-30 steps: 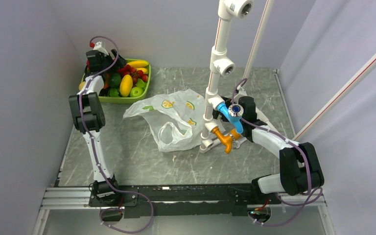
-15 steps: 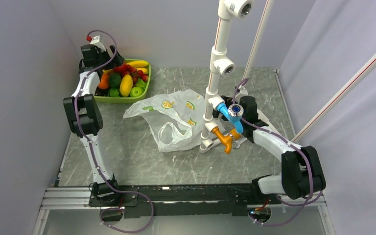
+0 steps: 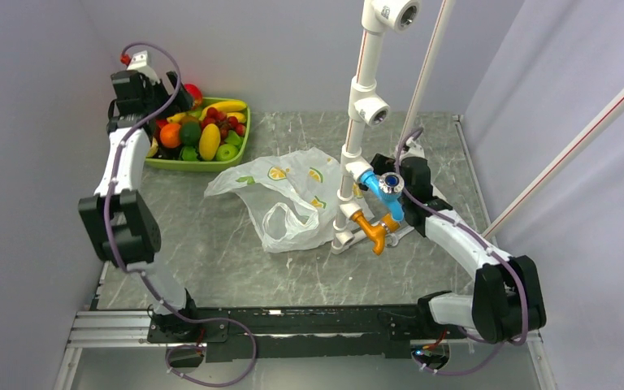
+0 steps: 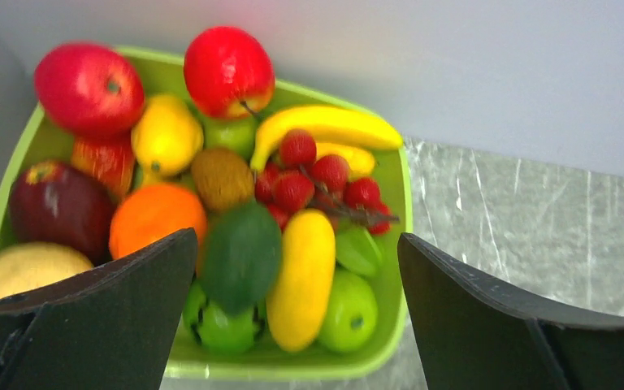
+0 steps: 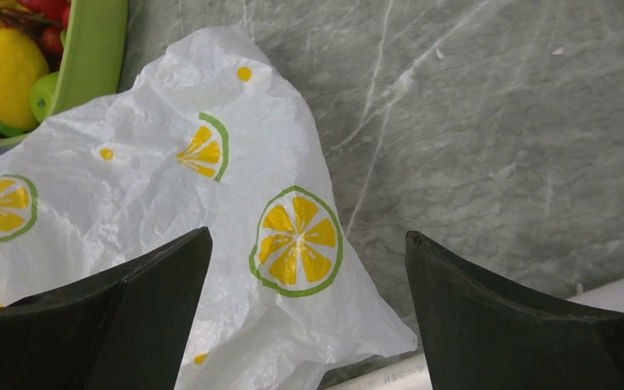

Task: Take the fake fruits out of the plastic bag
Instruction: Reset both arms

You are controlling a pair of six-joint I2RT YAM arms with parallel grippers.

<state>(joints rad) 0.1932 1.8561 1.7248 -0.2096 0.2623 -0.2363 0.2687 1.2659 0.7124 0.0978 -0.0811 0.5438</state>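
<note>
Marble table (image 5: 496, 122): only left wrist view shows both red apples (image 4: 89, 88) in tray (image 4: 292, 367).

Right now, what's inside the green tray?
Piled fruit in the green tray: red apples, a banana, an orange, strawberries and more. Whatever lies underneath the pile is covered.

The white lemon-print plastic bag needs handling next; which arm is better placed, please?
Probably right: the right gripper hangs open above the bag, while the left gripper is open over the lime-green plastic fruit tray.
</note>
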